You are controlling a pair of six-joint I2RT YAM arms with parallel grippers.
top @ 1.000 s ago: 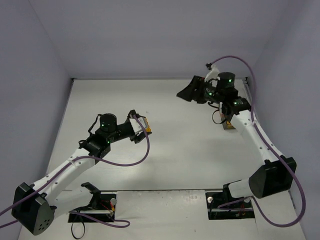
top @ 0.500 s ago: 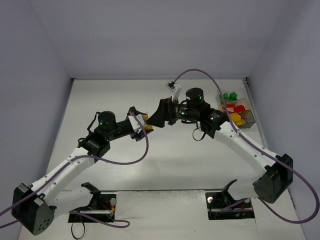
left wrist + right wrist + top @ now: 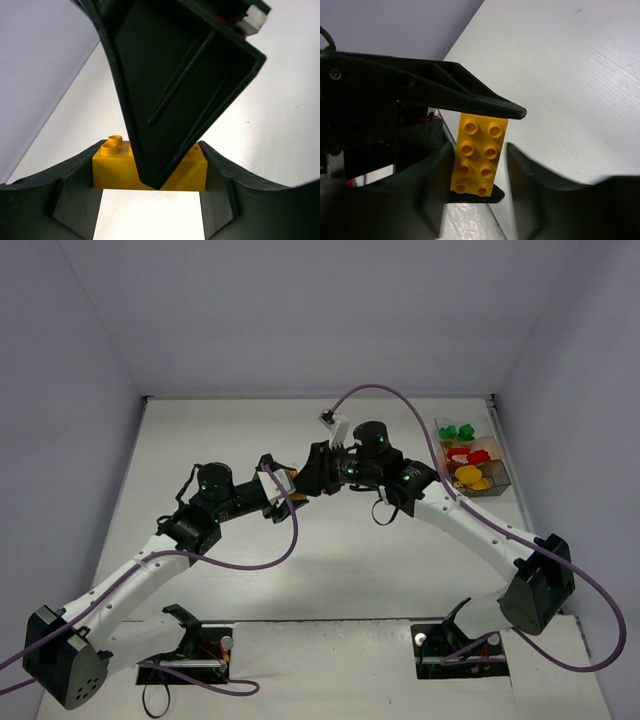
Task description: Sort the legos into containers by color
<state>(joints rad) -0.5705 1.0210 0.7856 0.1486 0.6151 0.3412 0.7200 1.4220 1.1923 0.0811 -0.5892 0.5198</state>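
Observation:
A yellow two-by-four lego [image 3: 115, 167] is held above the table by its two short ends, with my left gripper [image 3: 150, 186] shut on it. In the top view it [image 3: 291, 478] sits where both arms meet at the middle. My right gripper [image 3: 480, 149] has come down across the brick [image 3: 477, 152] and grips its long sides. One finger lies flat against it, and the other, blurred, is at the opposite edge. The right gripper's black finger [image 3: 175, 90] hides much of the brick in the left wrist view. The containers tray [image 3: 500, 485] stands at the far right.
Green legos [image 3: 455, 431], red legos [image 3: 468, 455] and yellow legos [image 3: 470, 477] lie in the tray's separate compartments. Purple cables loop over both arms. Grey walls close the table at the back and sides. The arm bases stand at the near edge.
My right arm swung a short way across to the left gripper and closed its jaws around the yellow brick. The left arm stayed still.

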